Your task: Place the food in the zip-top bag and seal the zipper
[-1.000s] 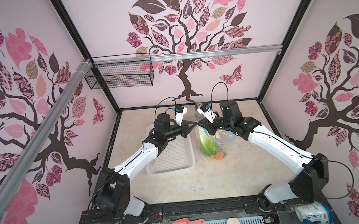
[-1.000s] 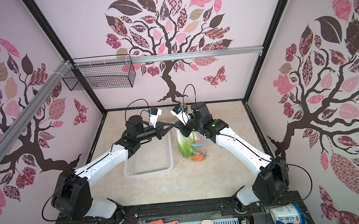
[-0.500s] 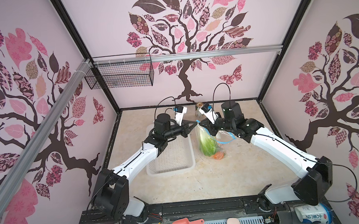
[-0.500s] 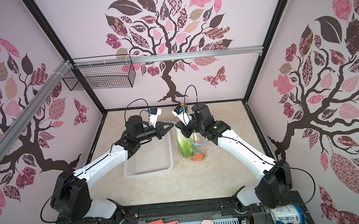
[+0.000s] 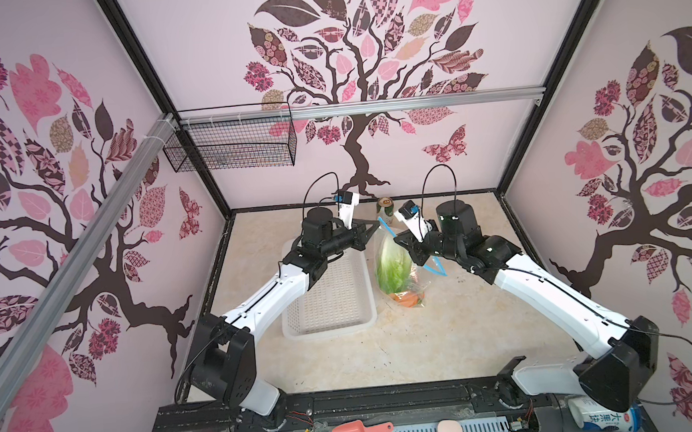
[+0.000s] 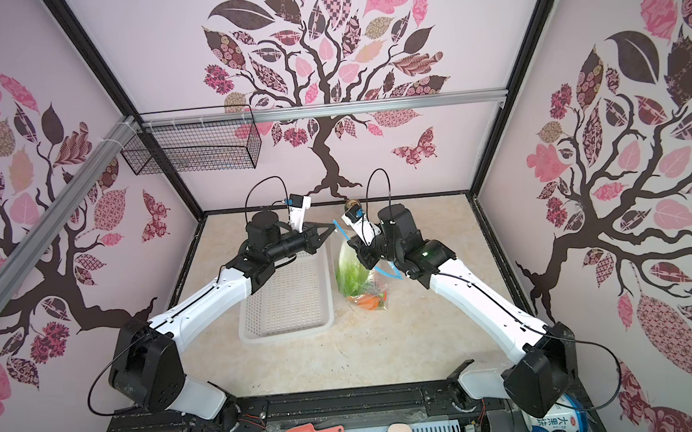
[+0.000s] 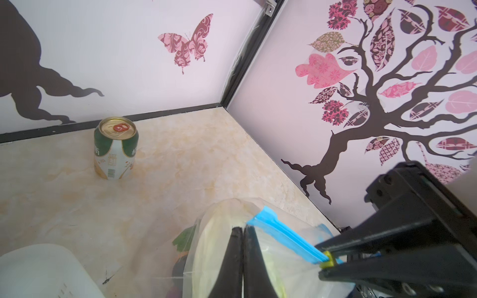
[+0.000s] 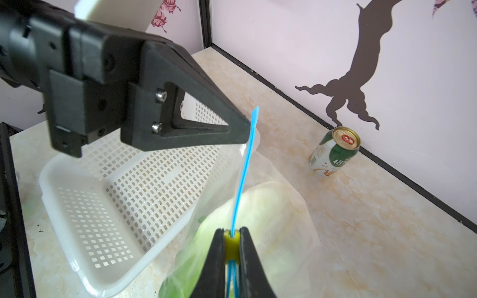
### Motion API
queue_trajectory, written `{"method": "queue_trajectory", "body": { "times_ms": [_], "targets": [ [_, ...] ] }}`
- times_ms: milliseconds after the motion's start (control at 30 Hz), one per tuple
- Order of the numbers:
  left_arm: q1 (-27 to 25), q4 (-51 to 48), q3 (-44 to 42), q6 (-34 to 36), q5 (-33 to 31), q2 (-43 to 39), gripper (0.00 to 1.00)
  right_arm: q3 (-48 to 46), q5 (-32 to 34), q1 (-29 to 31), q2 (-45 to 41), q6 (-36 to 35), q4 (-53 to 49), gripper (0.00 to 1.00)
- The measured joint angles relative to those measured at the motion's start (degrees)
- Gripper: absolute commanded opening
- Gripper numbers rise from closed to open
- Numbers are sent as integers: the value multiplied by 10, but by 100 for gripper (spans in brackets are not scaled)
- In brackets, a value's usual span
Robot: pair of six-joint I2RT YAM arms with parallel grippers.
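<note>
The clear zip-top bag (image 5: pixel 400 269) (image 6: pixel 359 274) hangs above the table between my two grippers. Food shows inside it: green lettuce (image 5: pixel 388 260) (image 8: pixel 258 214) and, at the bottom, an orange carrot (image 5: pixel 409 300) (image 6: pixel 368 303). My left gripper (image 7: pixel 244 228) (image 5: pixel 378 228) is shut on the bag's top corner, right beside the end of the blue zipper (image 7: pixel 284 237) (image 8: pixel 244 167). My right gripper (image 8: pixel 232 231) (image 5: pixel 398 240) is shut on the yellow slider tab (image 8: pixel 232 245) (image 7: pixel 328 259) partway along the strip. Behind the slider the two blue tracks run apart.
A white perforated basket (image 5: pixel 327 297) (image 8: pixel 116 201) lies just left of the bag, under my left arm. A green-and-white can (image 5: pixel 385 210) (image 7: pixel 115 151) stands by the back wall. A black wire basket (image 5: pixel 231 148) hangs on the wall at the upper left.
My right gripper has drawn a little to the right and toward the front with the slider, away from the left gripper. The left arm has moved a little toward the back.
</note>
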Motion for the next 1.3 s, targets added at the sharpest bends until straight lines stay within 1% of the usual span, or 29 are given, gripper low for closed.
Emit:
{"method": "queue_trajectory", "body": {
  "times_ms": [200,367,633,833,1300],
  "targets": [
    [7,-30,58,0,-23,49,0,-17,8,-3,-9,23,-1,2],
    [26,-52,80,1,-26,74,0,-38,13,-3,-22,38,-6,2],
    [30,-71,88,14,-40,76,0,-45,18,-3,-61,62,-42,3],
    [30,-85,88,26,-58,76,0,-84,20,-3,-106,79,-57,4],
    [32,-99,96,28,-81,82,0,-118,40,-3,-179,119,-115,5]
  ]
}}
